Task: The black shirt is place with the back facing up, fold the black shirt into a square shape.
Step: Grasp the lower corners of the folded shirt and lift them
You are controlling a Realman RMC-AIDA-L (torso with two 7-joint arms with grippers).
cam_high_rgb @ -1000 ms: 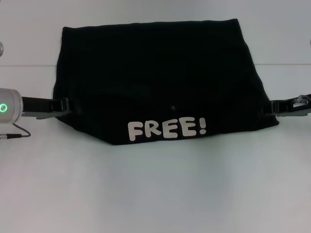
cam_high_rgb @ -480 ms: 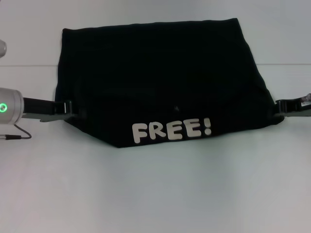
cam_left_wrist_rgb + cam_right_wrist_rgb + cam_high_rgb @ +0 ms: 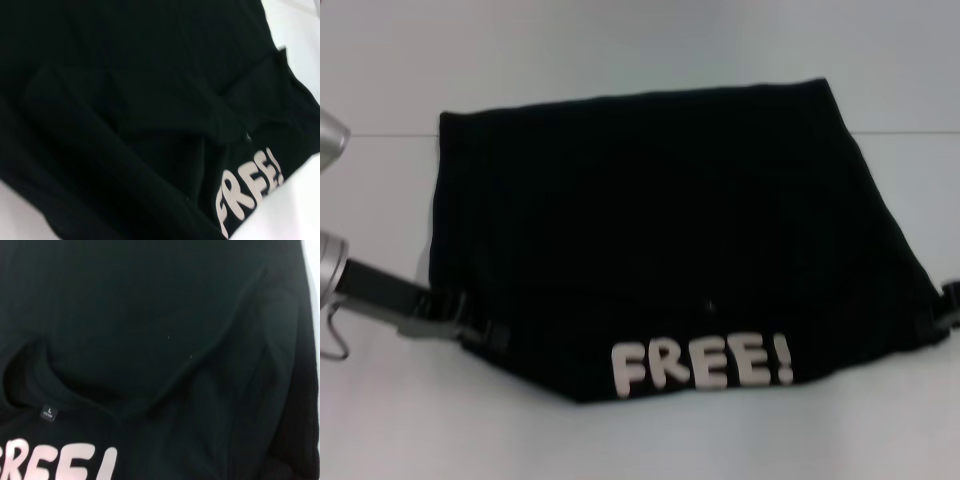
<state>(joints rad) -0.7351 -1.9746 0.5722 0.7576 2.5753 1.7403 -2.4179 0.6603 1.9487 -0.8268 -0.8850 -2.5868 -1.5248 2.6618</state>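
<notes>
The black shirt [image 3: 660, 220] lies spread across the white table, its near part doubled over so the cream "FREE!" lettering [image 3: 700, 362] shows along the front edge. My left gripper [image 3: 470, 325] is shut on the shirt's near left corner. At the frame's right edge, my right gripper [image 3: 945, 305] grips the near right corner. The left wrist view is filled with folds of the black shirt [image 3: 125, 100] and the lettering [image 3: 247, 192]. The right wrist view shows the black shirt [image 3: 160, 315], its curved neckline with a size label [image 3: 48, 412], and the lettering [image 3: 60, 462].
The white table [image 3: 620, 440] stretches bare in front of the shirt and to both sides. A thin seam line [image 3: 380, 133] crosses the table at the back. The silver left arm [image 3: 330, 260] reaches in from the left edge.
Both grippers have drawn the shirt's near edge toward me; the lettering sits lower and larger in the head view. The right gripper has slid almost out of the frame.
</notes>
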